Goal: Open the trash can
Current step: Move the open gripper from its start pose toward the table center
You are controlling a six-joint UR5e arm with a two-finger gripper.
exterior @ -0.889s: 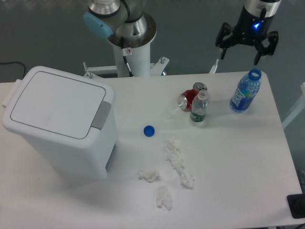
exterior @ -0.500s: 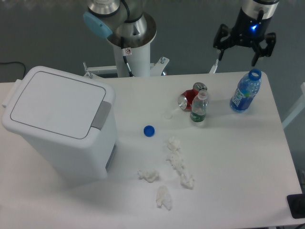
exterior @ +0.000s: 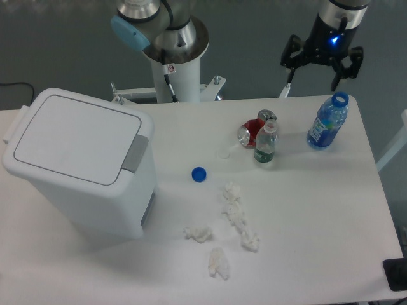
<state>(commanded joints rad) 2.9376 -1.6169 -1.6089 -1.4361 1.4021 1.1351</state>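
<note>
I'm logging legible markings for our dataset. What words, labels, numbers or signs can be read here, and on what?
No text can be read.
Small red-and-white round sticker on the robot's white pedestal: too small.
Blue bottle label: blurred.
Small clear bottle label: blurred.
Red can: no legible print.

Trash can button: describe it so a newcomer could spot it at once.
Find the white trash can at the table's left end, the largest object there. On the lid's right edge, facing the blue cap, sits the button: the bin's only grey patch.
</note>
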